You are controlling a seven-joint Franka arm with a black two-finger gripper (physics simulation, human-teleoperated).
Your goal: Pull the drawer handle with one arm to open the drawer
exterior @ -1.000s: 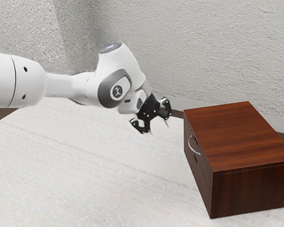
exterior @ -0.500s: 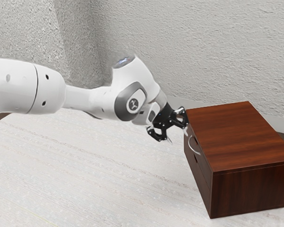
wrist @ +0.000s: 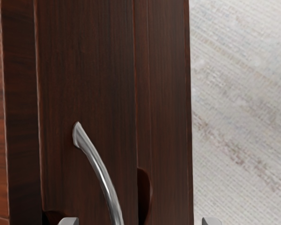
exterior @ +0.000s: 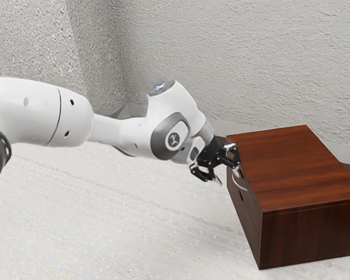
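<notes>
Handle [exterior: 238,179], a slim, stiff, probably slick metal bow on the front of the drawer box [exterior: 291,169] at the exterior view's right, sits just ahead of my released end effector [exterior: 227,172]; I'd grasp its middle.

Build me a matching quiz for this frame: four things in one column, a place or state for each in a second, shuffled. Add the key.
Things
1. curved silver metal handle
2. black two-finger gripper
3. dark reddish-brown wooden drawer box
4. white robot arm

Places or states
A. stands on the pale table, at the exterior view's right
B. comes in from the exterior view's left
C. mounted on the box face that is turned toward the arm
D. open, right at the handle, one finger on each side of it

Pairs: 1-C, 2-D, 3-A, 4-B
</notes>
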